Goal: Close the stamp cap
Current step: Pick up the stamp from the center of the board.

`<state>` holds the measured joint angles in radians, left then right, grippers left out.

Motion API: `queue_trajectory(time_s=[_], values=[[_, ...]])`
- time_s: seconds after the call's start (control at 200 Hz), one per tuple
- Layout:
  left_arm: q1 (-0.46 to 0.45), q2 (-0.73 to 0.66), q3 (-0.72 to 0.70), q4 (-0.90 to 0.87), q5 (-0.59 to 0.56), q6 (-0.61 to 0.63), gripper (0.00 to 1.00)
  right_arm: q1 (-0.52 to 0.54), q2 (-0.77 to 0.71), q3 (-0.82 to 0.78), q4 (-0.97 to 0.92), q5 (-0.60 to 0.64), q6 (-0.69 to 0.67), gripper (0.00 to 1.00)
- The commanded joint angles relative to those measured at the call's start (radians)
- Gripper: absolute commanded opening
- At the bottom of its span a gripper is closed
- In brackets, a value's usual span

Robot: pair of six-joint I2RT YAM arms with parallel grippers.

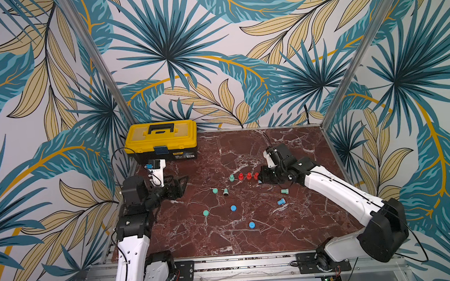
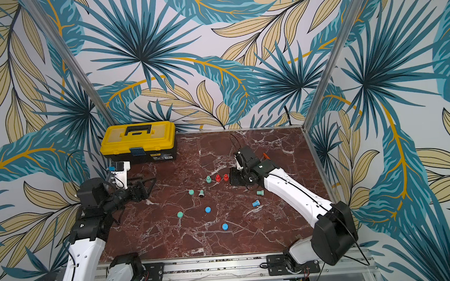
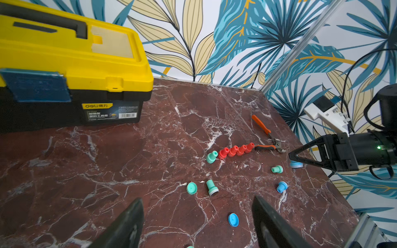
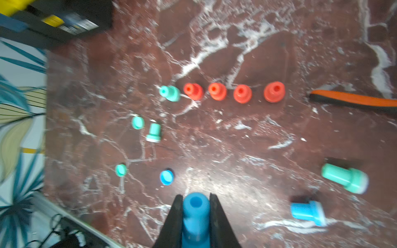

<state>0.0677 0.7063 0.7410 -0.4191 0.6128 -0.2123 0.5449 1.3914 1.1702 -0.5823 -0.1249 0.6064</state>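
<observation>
**Right claw clamps a blue stamp; left claw gapes empty**

In both top views we see the right claw low over the tabletop, beside the row of red stamps. A sliver of blue stamp shows at its tip. A blue cap and a second blue cap lie apart nearer the front. The left claw hangs near the yellow toolbox.

From the left wrist, we find its jaws wide apart with nothing between them.

From the right wrist, though blurred, both jaws press the blue stamp's sides.
</observation>
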Motion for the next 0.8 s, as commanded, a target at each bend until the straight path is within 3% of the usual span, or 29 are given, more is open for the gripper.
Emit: queue_trajectory(time_s=[0.0,0.185,0.476,0.611,0.796], values=[[-0.107,-0.035,0.006,0.076,-0.078,-0.053,0.8,0.038,-0.047,-0.048,0.192,-0.074,0.148,0.08],[-0.353,-0.029,0.032,0.138,-0.247,-0.083,0.78,0.12,-0.101,-0.059,0.345,-0.077,0.271,0.07],[-0.657,0.035,0.048,0.281,-0.434,-0.078,0.76,0.239,-0.167,-0.118,0.622,-0.001,0.46,0.06],[-0.727,0.064,0.065,0.326,-0.469,-0.063,0.74,0.294,-0.164,-0.12,0.699,0.025,0.518,0.05],[-0.737,0.086,0.067,0.384,-0.468,-0.077,0.72,0.338,-0.149,-0.105,0.733,0.053,0.532,0.05]])
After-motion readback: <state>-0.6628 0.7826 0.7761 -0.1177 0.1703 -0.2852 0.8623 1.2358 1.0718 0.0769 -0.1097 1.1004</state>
